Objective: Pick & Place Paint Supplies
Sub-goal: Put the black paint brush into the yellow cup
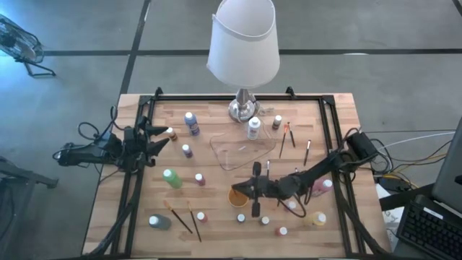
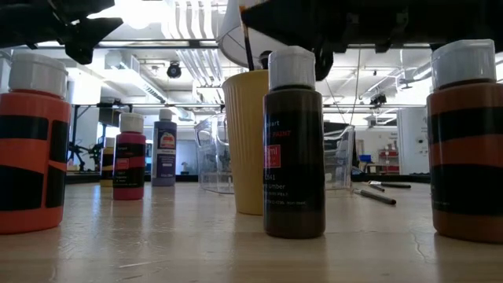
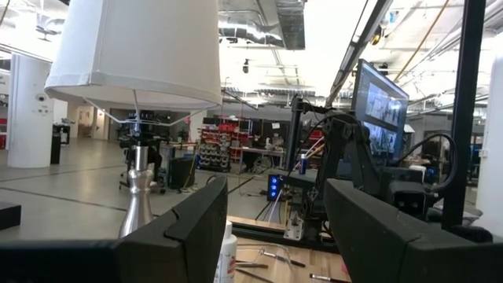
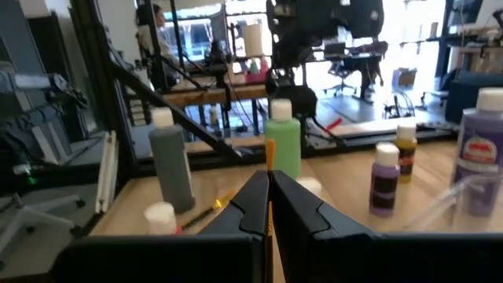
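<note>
Small white-capped paint bottles stand scattered on the wooden table, among them a green one, a grey one and a blue-purple one. Thin brushes lie flat between them. My right gripper reaches in from the right, over the orange cup, and is shut on a thin brush. My left gripper waits open at the table's left side, raised, with nothing between its fingers. My right gripper pinches the brush's thin handle between its two fingertips. The fingers lie level, coming from the table's right, across the brush. The brush stands nearly upright, and its lower part runs down behind the cup's rim. Whether its end touches the cup cannot be seen.
A clear plastic tray lies at the table's middle, with a white-shaded lamp behind it at the far edge. More brushes lie right of the tray. A black frame borders the table. Bottles crowd the near right.
</note>
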Available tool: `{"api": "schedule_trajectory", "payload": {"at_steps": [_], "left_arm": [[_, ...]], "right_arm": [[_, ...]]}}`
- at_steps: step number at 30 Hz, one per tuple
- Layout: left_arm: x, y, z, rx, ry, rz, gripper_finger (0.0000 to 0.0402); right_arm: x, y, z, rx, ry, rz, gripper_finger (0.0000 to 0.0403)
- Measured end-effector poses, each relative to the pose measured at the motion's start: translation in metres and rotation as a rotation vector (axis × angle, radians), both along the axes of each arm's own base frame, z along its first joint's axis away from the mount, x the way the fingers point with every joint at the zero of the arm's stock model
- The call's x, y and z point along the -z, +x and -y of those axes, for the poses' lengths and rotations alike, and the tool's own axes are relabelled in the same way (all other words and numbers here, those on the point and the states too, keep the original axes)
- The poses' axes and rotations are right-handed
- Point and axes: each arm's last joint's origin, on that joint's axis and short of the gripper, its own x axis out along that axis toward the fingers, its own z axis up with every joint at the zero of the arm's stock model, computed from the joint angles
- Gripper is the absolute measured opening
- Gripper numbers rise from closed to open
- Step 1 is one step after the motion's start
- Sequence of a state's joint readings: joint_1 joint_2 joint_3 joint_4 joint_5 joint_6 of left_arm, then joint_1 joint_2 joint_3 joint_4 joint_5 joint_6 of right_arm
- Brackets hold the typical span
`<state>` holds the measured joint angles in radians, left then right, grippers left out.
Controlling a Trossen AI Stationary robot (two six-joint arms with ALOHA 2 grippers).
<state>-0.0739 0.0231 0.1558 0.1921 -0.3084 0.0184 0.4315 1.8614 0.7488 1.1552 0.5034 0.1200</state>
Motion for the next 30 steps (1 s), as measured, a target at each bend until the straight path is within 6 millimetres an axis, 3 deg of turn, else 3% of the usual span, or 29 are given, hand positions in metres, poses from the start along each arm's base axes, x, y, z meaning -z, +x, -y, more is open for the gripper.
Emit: {"api": "schedule_trajectory", "payload": {"at_steps": [11, 30], "left_arm": [[0.0, 0.0, 0.0, 0.0, 0.0, 0.0, 0.0218], [0.001, 0.0, 0.0, 0.0, 0.001, -0.008, 0.0218]], "right_arm": [[0.013, -0.01, 0.005, 0.021, 0.044, -0.044, 0.0008], [0.018, -0.02, 0.008, 0.014, 0.068, -0.07, 0.0008]]}}
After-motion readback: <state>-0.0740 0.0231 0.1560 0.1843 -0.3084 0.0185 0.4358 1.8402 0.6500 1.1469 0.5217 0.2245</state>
